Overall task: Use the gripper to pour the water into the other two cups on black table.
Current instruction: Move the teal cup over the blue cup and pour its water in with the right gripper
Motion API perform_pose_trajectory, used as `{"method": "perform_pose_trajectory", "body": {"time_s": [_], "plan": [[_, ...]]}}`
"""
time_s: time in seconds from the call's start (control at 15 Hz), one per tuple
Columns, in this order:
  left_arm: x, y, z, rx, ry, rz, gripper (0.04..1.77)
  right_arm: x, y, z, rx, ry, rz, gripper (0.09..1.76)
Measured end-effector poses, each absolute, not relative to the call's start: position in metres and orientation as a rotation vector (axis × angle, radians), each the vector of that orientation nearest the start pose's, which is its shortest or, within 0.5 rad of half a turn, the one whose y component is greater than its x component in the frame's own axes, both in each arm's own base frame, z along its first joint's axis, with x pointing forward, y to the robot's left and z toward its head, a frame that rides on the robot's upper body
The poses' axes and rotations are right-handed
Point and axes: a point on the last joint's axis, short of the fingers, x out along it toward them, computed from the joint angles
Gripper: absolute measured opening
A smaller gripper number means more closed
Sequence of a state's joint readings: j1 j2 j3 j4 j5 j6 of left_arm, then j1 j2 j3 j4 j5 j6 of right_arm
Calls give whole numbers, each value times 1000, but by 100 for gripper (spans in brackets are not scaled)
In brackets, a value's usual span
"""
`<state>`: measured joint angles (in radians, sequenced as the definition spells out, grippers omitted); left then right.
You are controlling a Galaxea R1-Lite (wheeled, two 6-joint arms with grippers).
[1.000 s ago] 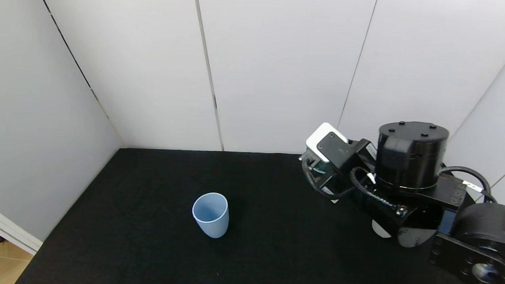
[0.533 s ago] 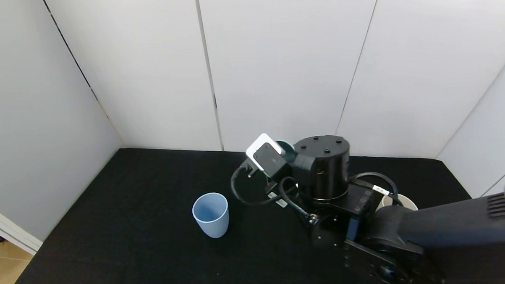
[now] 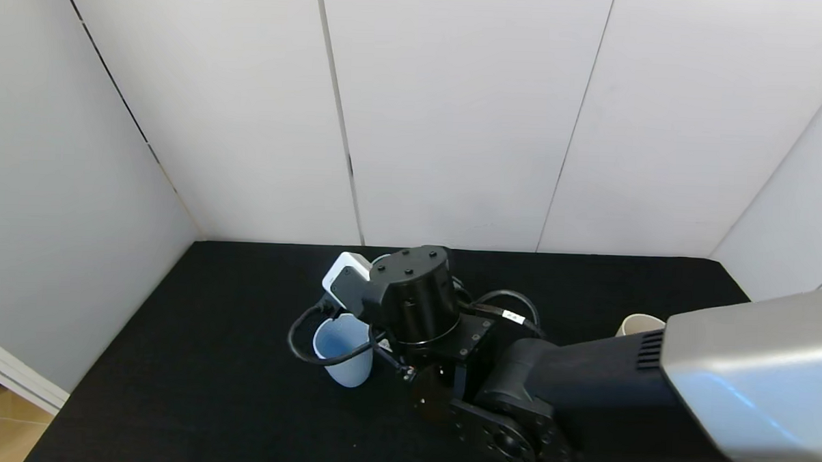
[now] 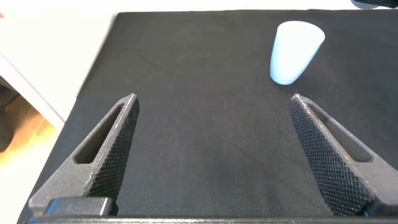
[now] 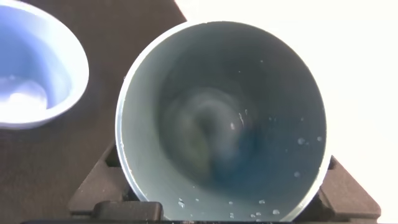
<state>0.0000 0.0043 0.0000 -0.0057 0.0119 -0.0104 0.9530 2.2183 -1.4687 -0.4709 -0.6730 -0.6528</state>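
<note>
My right gripper (image 3: 362, 285) is shut on the teal-green tumbler (image 5: 221, 118) and holds it just behind and above the light blue cup (image 3: 341, 356). My wrist hides the tumbler in the head view. Water shows only as droplets and a faint glint (image 5: 236, 126) inside the tumbler. The blue cup's open mouth (image 5: 31, 68) lies close beside the tumbler's rim. The cream-beige cup (image 3: 639, 325) stands at the right, partly hidden behind my arm. My left gripper (image 4: 212, 99) is open and empty, well above the black table (image 4: 205, 143), with the blue cup (image 4: 296, 51) ahead of it.
White wall panels close the table (image 3: 208, 361) at the back and on both sides. My thick right arm (image 3: 583, 380) stretches across the right half of the table. The table's left edge drops to a wooden floor (image 3: 0, 435).
My right arm has swung left across the table with the teal-green tumbler, from the back right to the light blue cup. The cream-beige cup has come into view.
</note>
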Motion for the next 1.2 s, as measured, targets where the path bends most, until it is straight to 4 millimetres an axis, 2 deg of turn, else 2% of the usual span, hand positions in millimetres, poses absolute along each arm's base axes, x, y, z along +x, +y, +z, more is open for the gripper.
{"method": "perform_pose_trajectory", "body": {"time_s": [0.6,0.8,1.2], "plan": [[-22,0,76,-10,-1,12,172,289,386,151,-1074,52,308,121],[-22,0,76,-10,-2,11,172,293,392,145,-1137,49,273,121],[-22,0,76,-10,-2,12,172,301,397,141,-1301,35,238,121]]}}
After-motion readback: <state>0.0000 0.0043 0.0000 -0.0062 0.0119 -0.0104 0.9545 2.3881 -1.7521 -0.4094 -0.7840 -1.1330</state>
